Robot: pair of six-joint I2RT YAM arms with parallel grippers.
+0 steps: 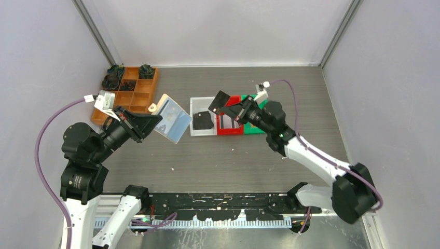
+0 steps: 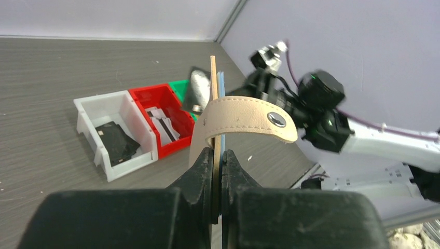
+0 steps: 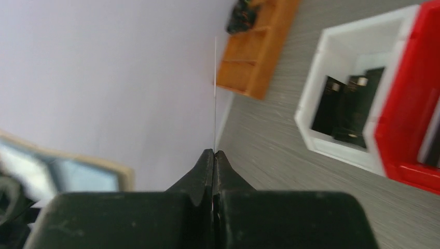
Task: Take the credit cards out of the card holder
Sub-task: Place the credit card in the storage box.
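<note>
Clenched left gripper pinches the tan folding card holder between its jaws (strap curling above them), while the right gripper clamps a thin black credit card jutting beyond its tips.

A grey wood-grain bench is enclosed on three sides by pale lilac walls. Three open plastic bins are set in a row near its middle, side by side and touching: a white bin on the left, a red bin in the middle and a green bin on the right, the last mostly hidden in the top view. An orange-brown compartment tray is placed toward the far left corner, well apart from the bins and slightly askew. Dark clumps are held in its far compartments; what they are cannot be told. A small white speck is seen on the bench, nearer the front
</note>
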